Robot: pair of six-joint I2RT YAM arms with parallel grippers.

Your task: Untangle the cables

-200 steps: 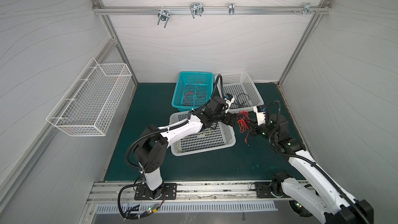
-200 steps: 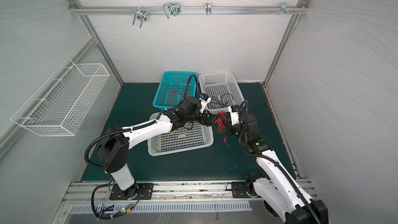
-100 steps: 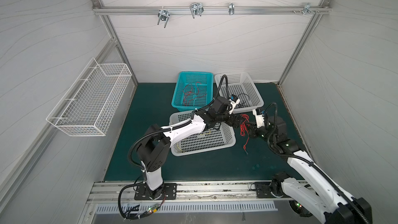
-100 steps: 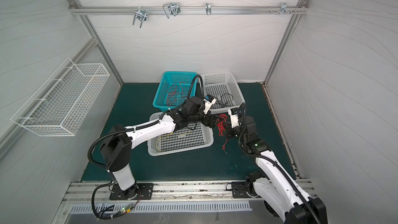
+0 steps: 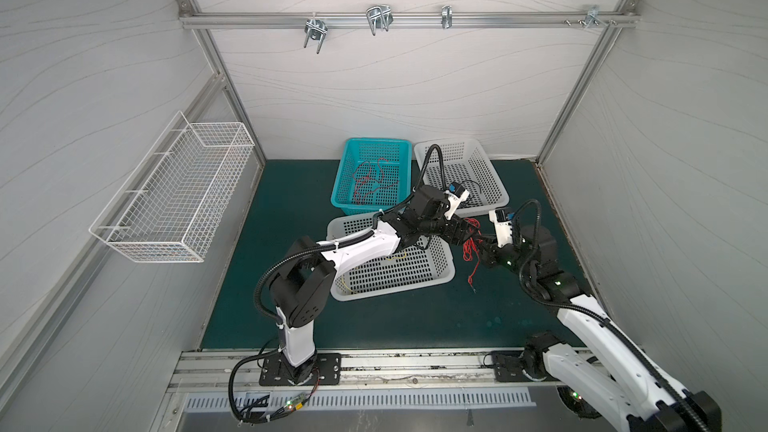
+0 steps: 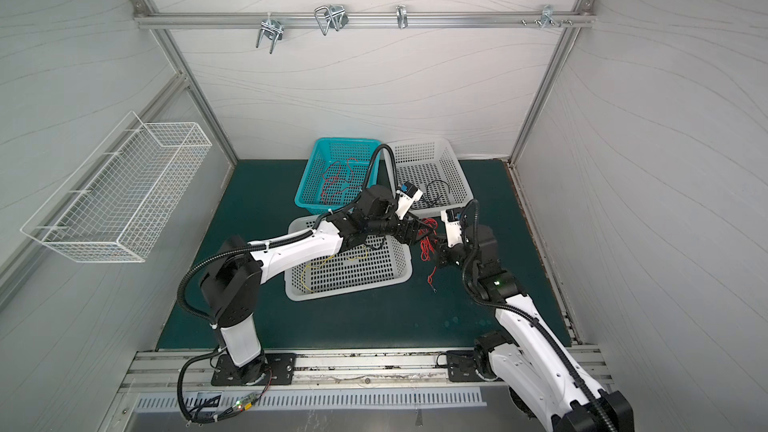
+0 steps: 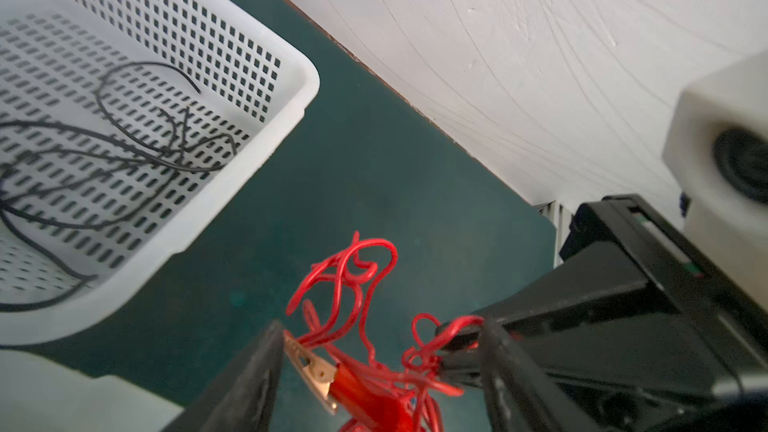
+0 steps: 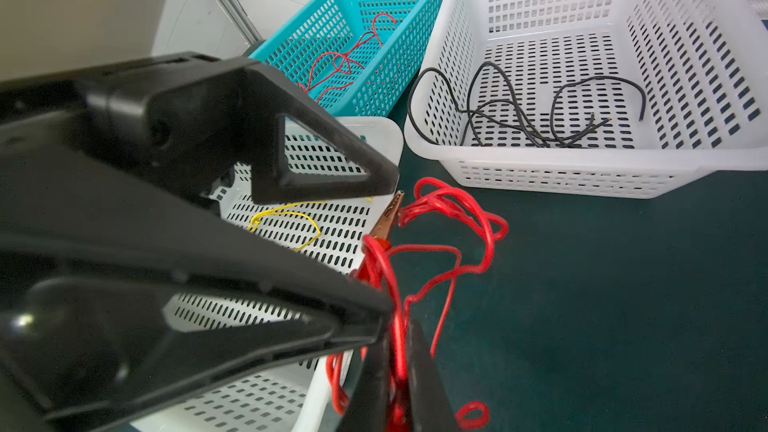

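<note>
Mat [image 7: 374,160]: left jaws narrower around cables [image 7: 365,388]

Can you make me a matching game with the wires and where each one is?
Things:
1. thin black wires
2. thin yellow wires
3. tangled red wires with a metal clip
Places:
A. pinched in the right gripper, over the green mat
B. in the deep white plastic basket
C. in the shallow white plastic basket
Pairs: 1-B, 2-C, 3-A
</note>
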